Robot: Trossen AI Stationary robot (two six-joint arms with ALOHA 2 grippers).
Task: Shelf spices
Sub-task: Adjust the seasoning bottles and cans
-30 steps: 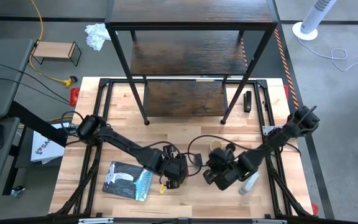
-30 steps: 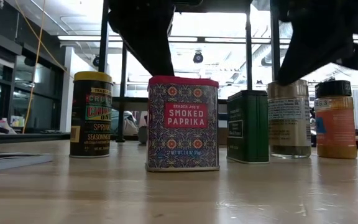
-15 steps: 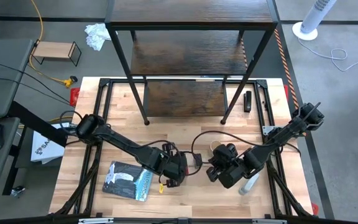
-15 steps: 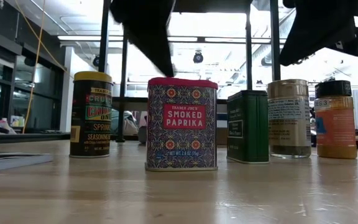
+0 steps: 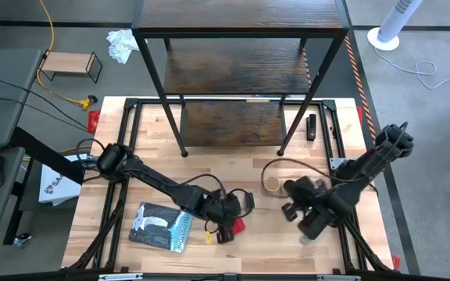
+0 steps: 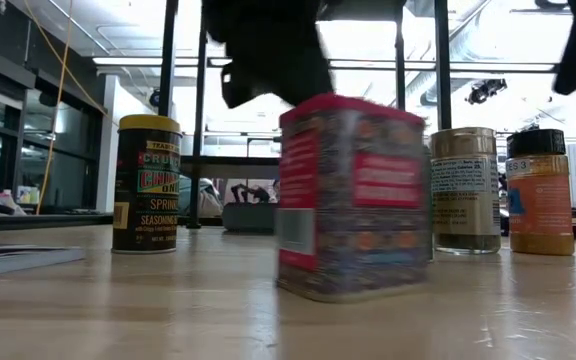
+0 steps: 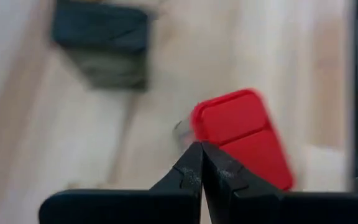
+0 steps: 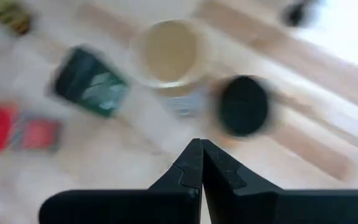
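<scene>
Wooden bench is being shared by five spice containers and both arms. Left jaws, pressed fully together and gripping nothing, are being held just beside the red tin, which has turned. Right jaws, likewise closed and empty, are being held above the tan-lidded jar, black-lidded jar and green tin. Yellow-lidded jar is standing apart. Shelf is standing well beyond both jaws.

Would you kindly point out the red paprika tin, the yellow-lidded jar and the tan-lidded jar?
red paprika tin (image 6: 353, 195): low view, on its patterned front face.
yellow-lidded jar (image 6: 148, 123): low view, on the yellow lid.
tan-lidded jar (image 8: 168, 51): right wrist view, on the lid's top.
</scene>
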